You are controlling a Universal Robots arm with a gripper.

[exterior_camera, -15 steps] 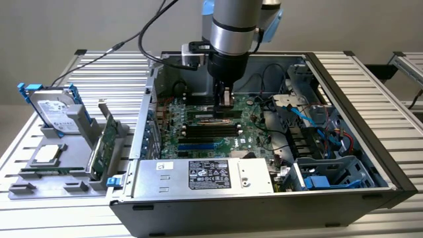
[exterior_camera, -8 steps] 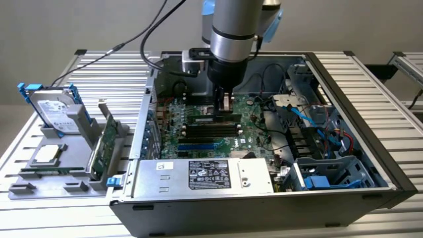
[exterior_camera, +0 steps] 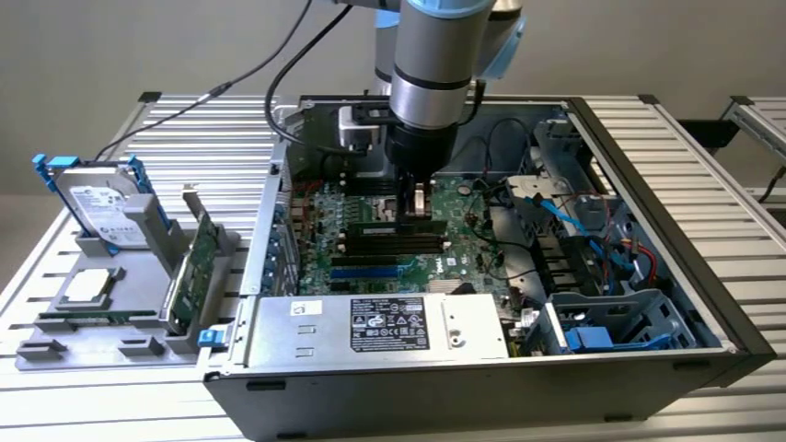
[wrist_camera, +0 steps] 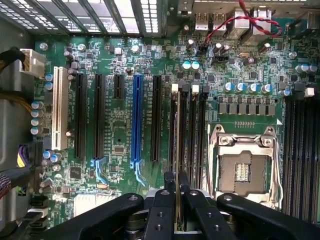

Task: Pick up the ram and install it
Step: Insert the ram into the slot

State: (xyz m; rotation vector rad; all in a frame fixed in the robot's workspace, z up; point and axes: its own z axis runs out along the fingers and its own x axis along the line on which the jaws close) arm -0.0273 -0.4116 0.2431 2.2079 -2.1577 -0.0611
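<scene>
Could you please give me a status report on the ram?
End effector shut on ram. Ram edge-on, lined up with memory slots. No obstruction seen at slots.

Computer case [exterior_camera: 727, 324] on the worktop [exterior_camera: 694, 129], fixture [exterior_camera: 123, 324] at the exterior view's left
The hard drive [exterior_camera: 98, 207] and expansion card [exterior_camera: 197, 267] stand in the fixture; in the case the gripper [exterior_camera: 418, 216] grips the ram [wrist_camera: 178, 145] edge-on over the memory slots [wrist_camera: 194, 135] of the motherboard [wrist_camera: 120, 130]

Soft, even light came from above. The ribbed table [exterior_camera: 98, 405] was bright, the computer case [exterior_camera: 430, 410] shaded inside. In the wrist view the vent slots [wrist_camera: 125, 10] glared white, the green board [wrist_camera: 125, 125] was evenly lit, the gripper [wrist_camera: 177, 185] was dark, and the ram [wrist_camera: 178, 130] gleamed pale along its edge.
</scene>
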